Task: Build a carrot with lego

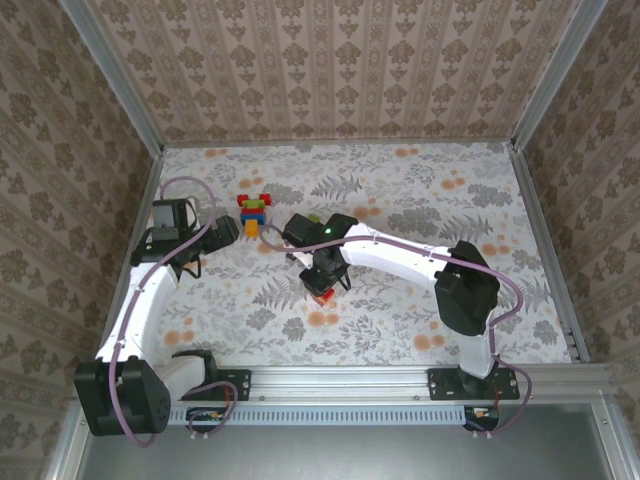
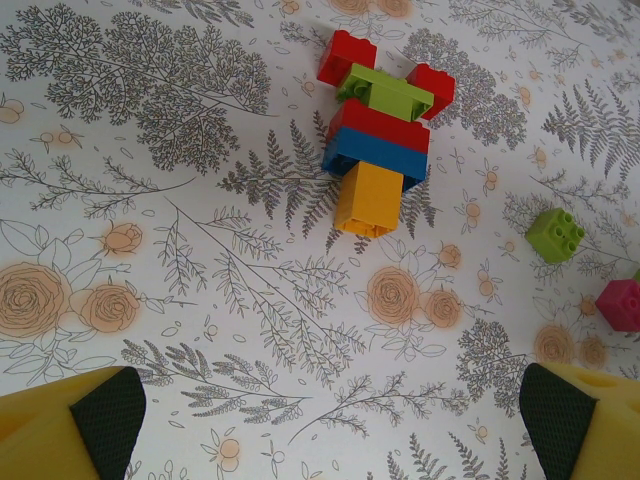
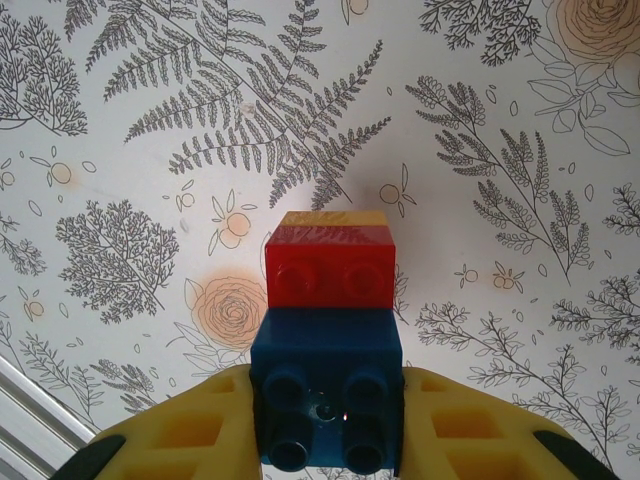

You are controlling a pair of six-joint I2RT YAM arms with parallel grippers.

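Note:
A lego stack [image 2: 375, 140] lies flat on the floral table: two red bricks and a light green one at its far end, then red, blue and an orange brick nearest me. In the top view this stack [image 1: 253, 212] lies just right of my left gripper [image 1: 222, 232]. The left gripper [image 2: 330, 425] is open, its fingers wide apart with bare table between them. My right gripper [image 3: 327, 425] is shut on a small stack [image 3: 328, 330] of blue, red and orange bricks, gripping the blue one. It holds that stack [image 1: 321, 294] low over the table's middle [image 1: 322, 278].
A loose light green brick [image 2: 556, 235] and a magenta brick [image 2: 620, 305] lie to the right of the flat stack. Metal frame rails and patterned walls [image 1: 330, 70] bound the table on three sides.

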